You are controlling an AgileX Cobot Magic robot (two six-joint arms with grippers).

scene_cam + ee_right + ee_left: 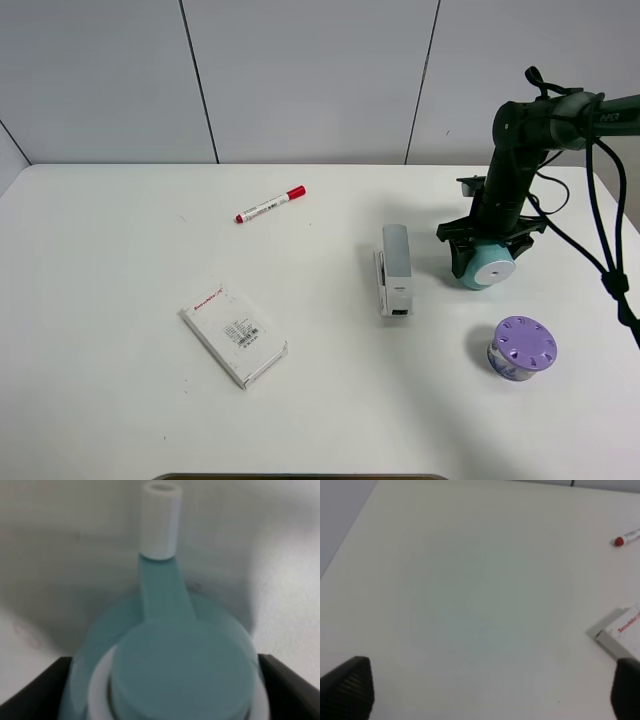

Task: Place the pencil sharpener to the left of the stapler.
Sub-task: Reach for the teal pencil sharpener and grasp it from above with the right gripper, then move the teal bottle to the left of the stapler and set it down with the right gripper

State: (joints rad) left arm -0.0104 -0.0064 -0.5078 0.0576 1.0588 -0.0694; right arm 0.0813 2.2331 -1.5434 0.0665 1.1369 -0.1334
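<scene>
1. Purple plastic sits nearest: a round lidded container [524, 348] stands at the near right of the table [120, 260], and a white box [234, 335] lies label-up at the near left. Neither is part of the task.
2. The left end effector [487, 695] hangs over bare table with its fingers [347, 687] set wide apart and nothing between them. Its wrist view shows only a corner of the box and the marker's red tip.
3. In mid-table the stapler [395, 268] lies with its length running near to far. The pencil sharpener [485, 265] is just beside it on its right in the exterior view, white face turned toward the camera.
4. The right end effector [490, 245] is closed on the sharpener. Its wrist view shows a dark finger on either flank of the teal body, with the white knob pointing away. Whether the base has left the table cannot be told.
5. Judged from this, the grasp is made and the carry has not begun, since the sharpener is on the wrong side of the stapler.
6. The next move calls for a lift high enough to clear the stapler, then a carry leftward across it. The sharpener should go down on the bare stretch between stapler and box, close to the stapler without nudging it.
7. Farthest off, a red-capped marker [270, 205] lies well apart from that path.
</scene>
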